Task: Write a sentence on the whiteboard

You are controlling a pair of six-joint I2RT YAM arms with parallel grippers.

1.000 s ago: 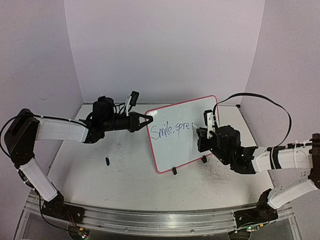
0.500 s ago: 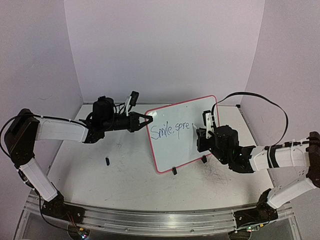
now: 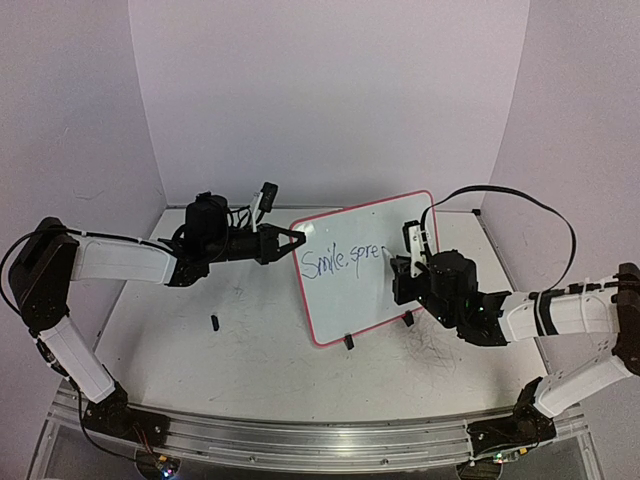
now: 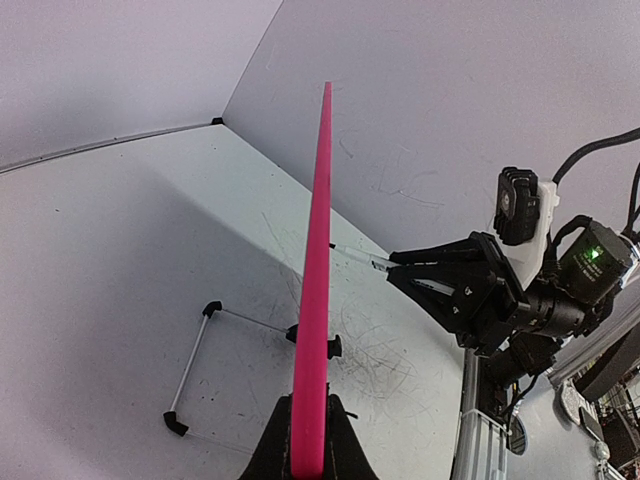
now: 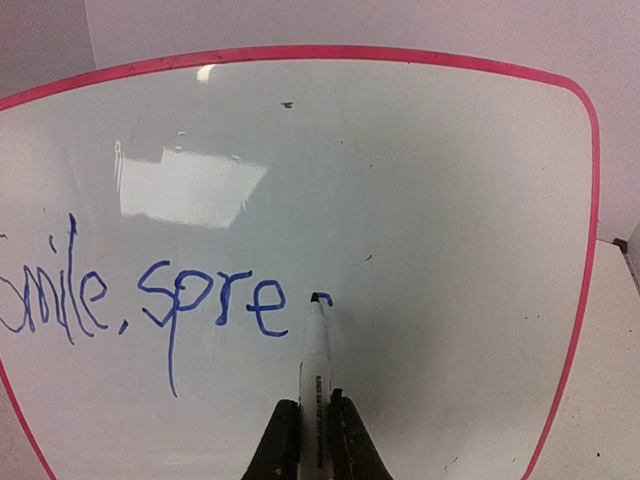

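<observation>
The right gripper point(image 5: 316, 408) is clamping a white blue-tipped marker point(image 5: 315, 345). Its tip is meeting the pink-rimmed white rectangular whiteboard point(image 5: 430, 180) just right of the blue handwritten sentence point(image 5: 215, 300), whose line is running rightward. The left gripper point(image 4: 310, 450) is pinching the board's rim, keeping it standing.

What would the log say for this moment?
left gripper: shut on whiteboard edge | right gripper: shut on marker | tip at whiteboard after "spre" | sentence: unfinished

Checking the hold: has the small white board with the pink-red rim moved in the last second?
No. The pink-rimmed white board stands where it did: its black clip feet keep the same places relative to the small black piece on the tabletop.
</observation>
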